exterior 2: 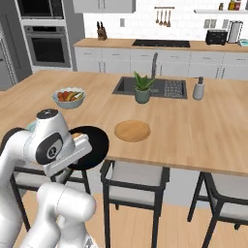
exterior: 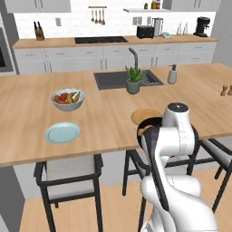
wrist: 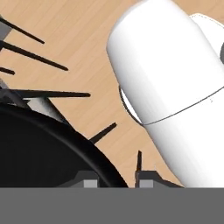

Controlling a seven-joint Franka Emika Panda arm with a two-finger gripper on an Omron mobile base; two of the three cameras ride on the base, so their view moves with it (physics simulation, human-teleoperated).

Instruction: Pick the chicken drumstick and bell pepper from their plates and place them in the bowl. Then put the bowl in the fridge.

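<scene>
The glossy black bowl [exterior 2: 97, 145] hangs at the counter's front edge, out over the stools. Its rim [wrist: 65, 140] runs between my two fingertips, so my gripper [wrist: 117, 177] is shut on the bowl's rim. A golden-brown lump, the chicken drumstick [exterior: 144, 130], shows inside the bowl [exterior: 152, 122] beside my wrist. The bell pepper is hidden. The tan wood plate [exterior 2: 132, 130] lies bare just behind the bowl, and the pale blue plate [exterior: 62, 132] lies bare to the left. A grey sliver at the far left edge looks like the fridge [exterior 2: 2, 55].
A pale bowl of mixed fruit [exterior: 68, 99] stands behind the blue plate. A potted plant [exterior: 133, 80], sink [exterior: 113, 79] and soap dispenser [exterior: 172, 74] sit mid-counter. Black-framed stools [exterior 2: 133, 186] stand under the counter edge. Wall ovens [exterior 2: 46, 46] are at the back left.
</scene>
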